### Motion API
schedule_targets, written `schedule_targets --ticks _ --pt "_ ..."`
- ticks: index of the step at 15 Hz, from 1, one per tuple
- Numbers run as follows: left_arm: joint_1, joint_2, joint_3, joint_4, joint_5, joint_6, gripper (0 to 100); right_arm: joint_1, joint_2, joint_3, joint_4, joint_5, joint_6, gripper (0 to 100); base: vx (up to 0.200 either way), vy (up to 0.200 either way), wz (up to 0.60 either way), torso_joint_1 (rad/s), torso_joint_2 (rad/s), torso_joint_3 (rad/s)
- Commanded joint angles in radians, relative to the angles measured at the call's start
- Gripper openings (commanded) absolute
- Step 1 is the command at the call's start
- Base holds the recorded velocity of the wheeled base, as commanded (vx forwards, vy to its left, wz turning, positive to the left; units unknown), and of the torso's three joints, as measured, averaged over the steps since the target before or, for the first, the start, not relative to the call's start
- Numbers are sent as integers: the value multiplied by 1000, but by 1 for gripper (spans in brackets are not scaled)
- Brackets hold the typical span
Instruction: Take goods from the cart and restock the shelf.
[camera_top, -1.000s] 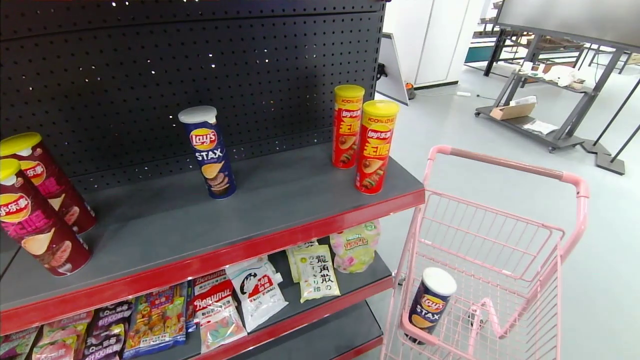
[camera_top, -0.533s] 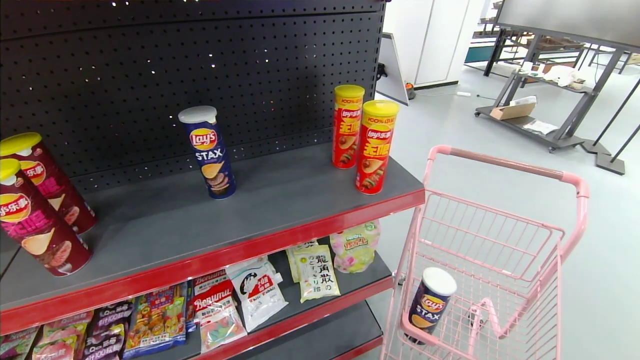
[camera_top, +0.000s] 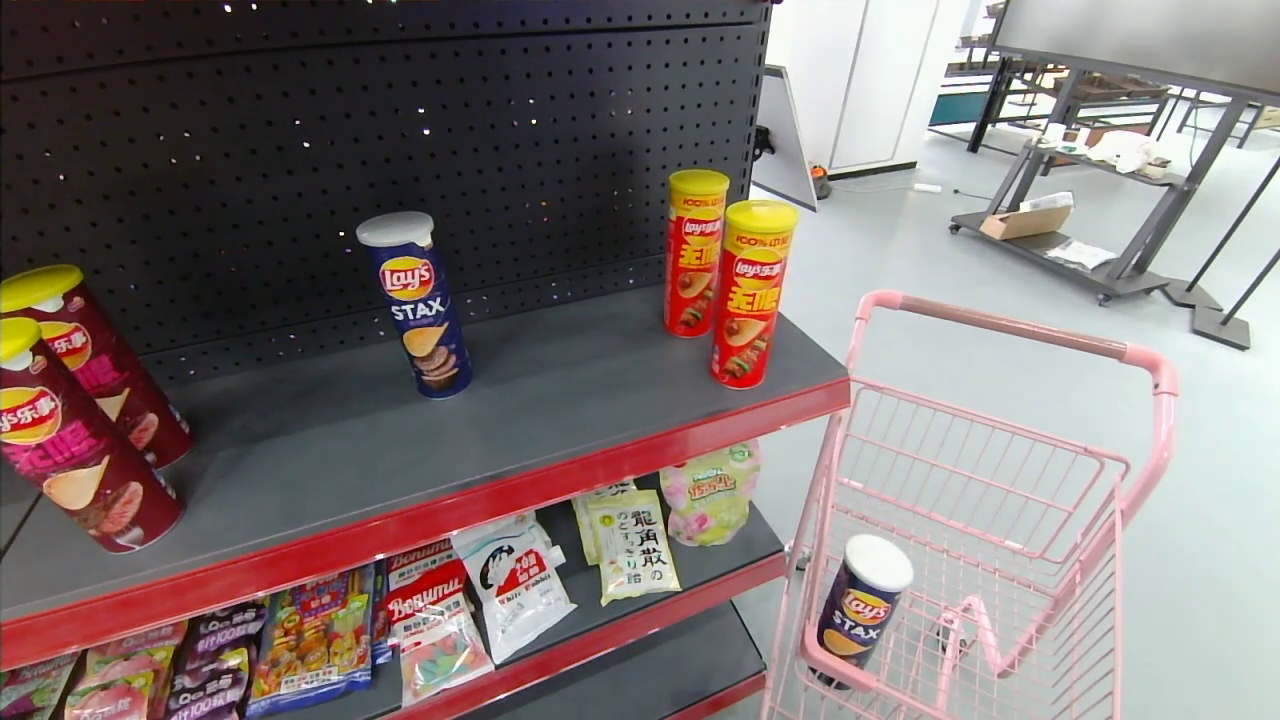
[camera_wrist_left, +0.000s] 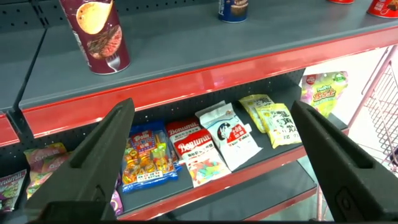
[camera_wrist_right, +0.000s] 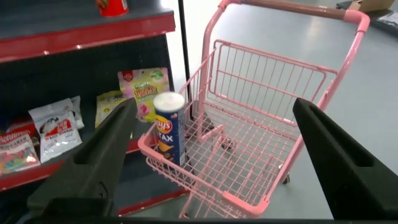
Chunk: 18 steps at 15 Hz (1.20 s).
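Observation:
A navy chips can (camera_top: 862, 610) with a white lid stands upright in the near left corner of the pink cart (camera_top: 1000, 470); the right wrist view shows the same can (camera_wrist_right: 169, 127) in the cart (camera_wrist_right: 280, 93). My right gripper (camera_wrist_right: 211, 155) is open, held above and short of the cart, nothing between its fingers (camera_wrist_right: 93, 162). My left gripper (camera_wrist_left: 211, 162) is open in front of the shelf's lower tier, its fingers (camera_wrist_left: 93, 162) empty. On the grey shelf board (camera_top: 400, 440) stands a matching navy can (camera_top: 415, 303).
Two red cans with yellow lids (camera_top: 735, 280) stand at the shelf's right end, two maroon cans (camera_top: 70, 410) at its left. Snack bags (camera_top: 520, 580) fill the lower tier. The board's middle and front are bare. A metal trolley (camera_top: 1090, 230) stands far off on the floor.

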Motion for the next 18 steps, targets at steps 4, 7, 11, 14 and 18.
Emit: schedule_targets --ticks 4,7,11,14,18 --pt "0 1 0 0 1 0 100 20 935 -510 -138 -17 162 100 0 0 0 0 0 0" --pt "0 1 0 0 -1 1 100 16 1207 -475 -248 -26 105 100 0 0 0 0 0 0" --pt "0 1 0 0 1 0 100 16 1304 -460 -254 6 -16 100 0 0 0 0 0 0" --pt "0 1 0 0 -1 1 100 20 1342 -449 -254 6 -22 100 0 0 0 0 0 0" --pt "0 1 0 0 -1 0 100 54 1353 -387 -262 6 -16 100 0 0 0 -92 221 129"
